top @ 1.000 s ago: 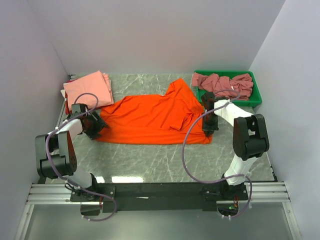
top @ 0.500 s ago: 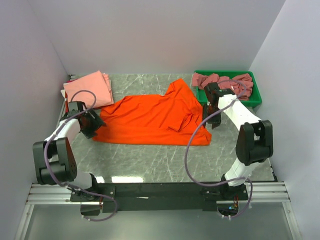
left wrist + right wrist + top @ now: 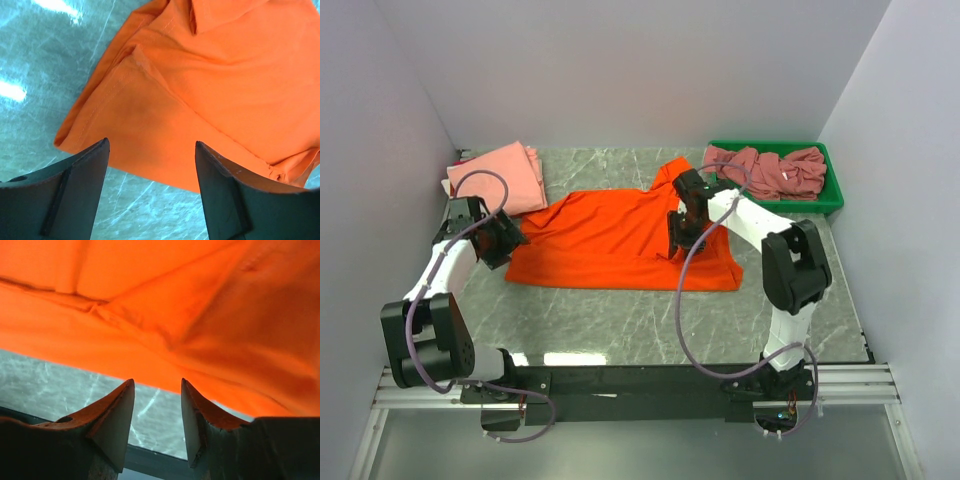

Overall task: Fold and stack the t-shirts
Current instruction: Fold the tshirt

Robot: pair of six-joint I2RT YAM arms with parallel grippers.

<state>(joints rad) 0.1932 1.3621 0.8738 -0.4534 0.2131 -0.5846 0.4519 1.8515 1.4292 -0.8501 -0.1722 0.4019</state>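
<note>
The orange shirt [image 3: 605,245] lies on the surface [image 3: 620,320], long axis 9 to 3 o'clock; we hold the left end effector [image 3: 507,240] spread wide over its 9 o'clock edge, the right end effector [image 3: 682,228] narrowly parted and empty over its 4 o'clock part.

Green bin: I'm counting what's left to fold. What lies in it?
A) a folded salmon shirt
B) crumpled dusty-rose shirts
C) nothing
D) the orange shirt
B: the green bin holds a crumpled heap of dusty-rose shirts, while the orange shirt lies spread on the table.
</note>
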